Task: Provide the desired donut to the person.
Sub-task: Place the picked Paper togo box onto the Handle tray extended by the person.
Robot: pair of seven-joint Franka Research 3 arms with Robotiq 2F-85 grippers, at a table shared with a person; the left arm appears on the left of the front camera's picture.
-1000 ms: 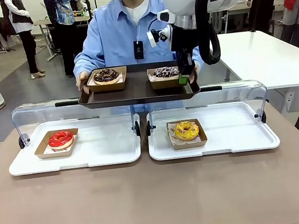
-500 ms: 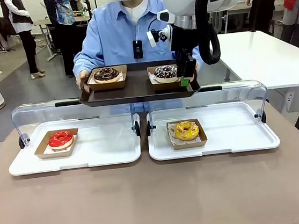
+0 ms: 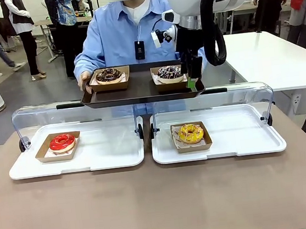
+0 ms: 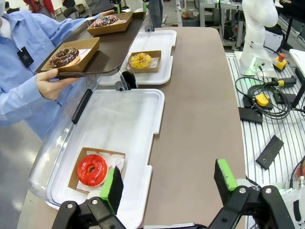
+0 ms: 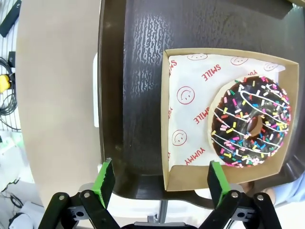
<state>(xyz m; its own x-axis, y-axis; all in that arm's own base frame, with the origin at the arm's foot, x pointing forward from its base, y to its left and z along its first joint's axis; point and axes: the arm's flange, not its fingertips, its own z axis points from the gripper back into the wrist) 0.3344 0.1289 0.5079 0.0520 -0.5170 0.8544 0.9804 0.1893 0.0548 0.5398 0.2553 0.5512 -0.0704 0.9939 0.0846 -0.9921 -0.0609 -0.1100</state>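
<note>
The person (image 3: 116, 36) in a light blue shirt holds a dark tray (image 3: 140, 95) across the table. On it stand two cardboard boxes, one with a chocolate donut (image 3: 108, 75) and one with a sprinkled chocolate donut (image 3: 168, 72). My right gripper (image 3: 194, 79) hangs open at the tray's right end, just beside the sprinkled donut's box. From the right wrist, the sprinkled donut (image 5: 250, 121) lies in its box on the tray (image 5: 133, 95), and the right gripper (image 5: 160, 177) is open over the box's near corner, holding nothing. My left gripper (image 4: 169, 183) is open above the table.
Two white trays (image 3: 107, 153) (image 3: 244, 137) with raised clear lids lie on the brown table. A red donut (image 3: 62, 142) sits on the left one, a yellow donut (image 3: 190, 133) on the right one. Cables and gear (image 4: 262, 95) lie off the table's side.
My right gripper has opened and let go of the sprinkled donut's box, which now rests on the person's tray. The gripper is still at the right edge of the box.
</note>
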